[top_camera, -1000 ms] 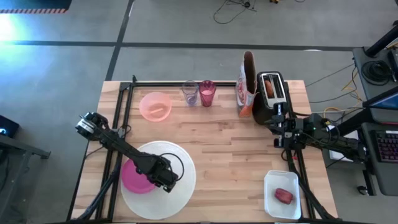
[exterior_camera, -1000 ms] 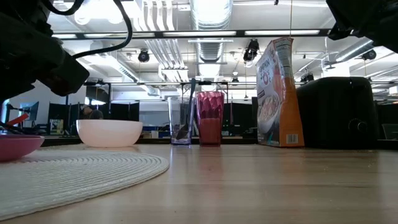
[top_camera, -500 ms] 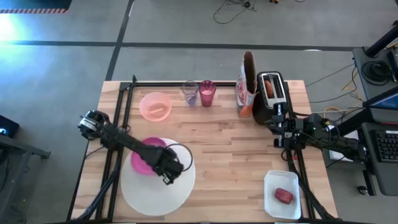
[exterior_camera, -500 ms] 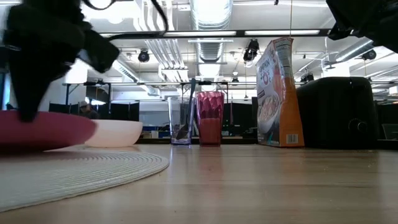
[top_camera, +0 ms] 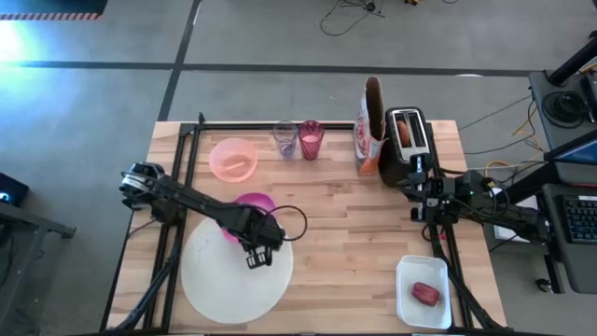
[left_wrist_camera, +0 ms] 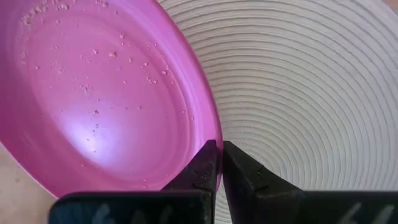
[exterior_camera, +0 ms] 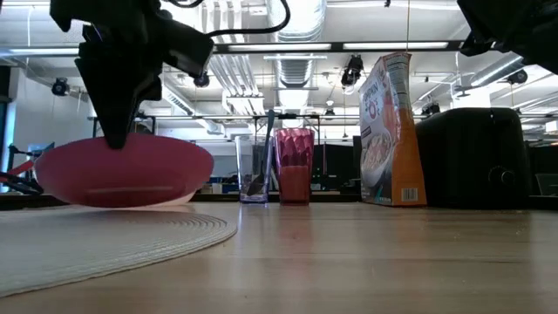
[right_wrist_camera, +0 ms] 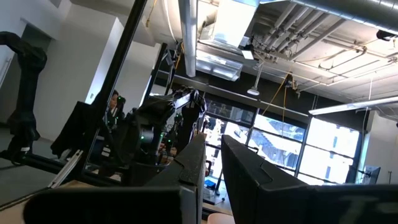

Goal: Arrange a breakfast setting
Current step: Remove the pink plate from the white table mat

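Magenta plate (top_camera: 250, 204) up off the table, pinched by its rim in the left gripper (left_wrist_camera: 217, 163), jaws clamped tight on the edge (clearest from the left wrist). Hanging over the far edge of the white placemat (top_camera: 219, 280), tilted a little, clear of the surface in the low view (exterior_camera: 122, 170). Step in hand, by the look of it: carrying the small plate to its place in the setting, perhaps onto the white placemat, perhaps beside it; cannot tell which. Next move likely to call for levelling the plate, lowering it gently until it sits flat, then letting go without dragging the rim. Farther back along the table: pink bowl (top_camera: 232, 159), near the left corner, then a clear tumbler (top_camera: 284, 138) with the pink cup (top_camera: 311, 139) just beside it. Further right, a cereal box (top_camera: 370, 131) standing upright next to the black toaster (top_camera: 405, 142), something orange in its slot. Box lettering in the low view (exterior_camera: 391, 131) too small to read (no brand to report). Near the right front corner, a white tray (top_camera: 423, 293) holding a small red food (top_camera: 425, 294). Right gripper (top_camera: 417, 189) waiting in front of the toaster, well apart from the plate, jaws nearly closed with a slim gap, holding nothing.
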